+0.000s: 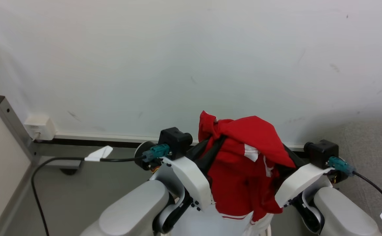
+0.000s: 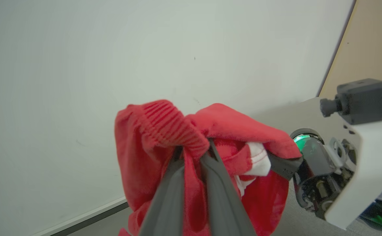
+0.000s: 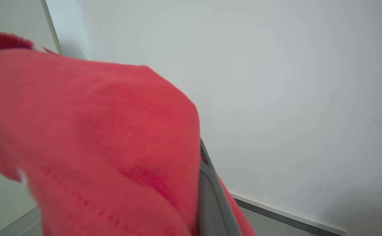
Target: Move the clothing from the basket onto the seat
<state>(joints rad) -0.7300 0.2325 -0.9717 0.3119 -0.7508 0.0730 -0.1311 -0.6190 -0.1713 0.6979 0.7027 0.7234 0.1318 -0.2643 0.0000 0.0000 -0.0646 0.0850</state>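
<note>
The red clothing (image 1: 240, 164) hangs bunched in the air between my two grippers, in front of a white wall, with white stripe trim showing on its folds. My left gripper (image 1: 217, 140) is shut on a ribbed red edge of the clothing (image 2: 151, 147); in the left wrist view both dark fingers (image 2: 174, 183) pinch the fabric. My right gripper (image 1: 287, 153) holds the other side. The cloth (image 3: 96, 131) drapes over it, leaving one finger (image 3: 207, 193) visible. A grey corner of the seat (image 1: 368, 154) lies at the right. The basket is partly in view beneath the clothing.
A white wall (image 1: 191, 59) with a baseboard stands close ahead. A wall socket box (image 1: 39, 126) and a metal post (image 1: 10, 118) are at the left. A black cable (image 1: 37, 183) runs over the grey floor. Thin cables lead from both wrist cameras.
</note>
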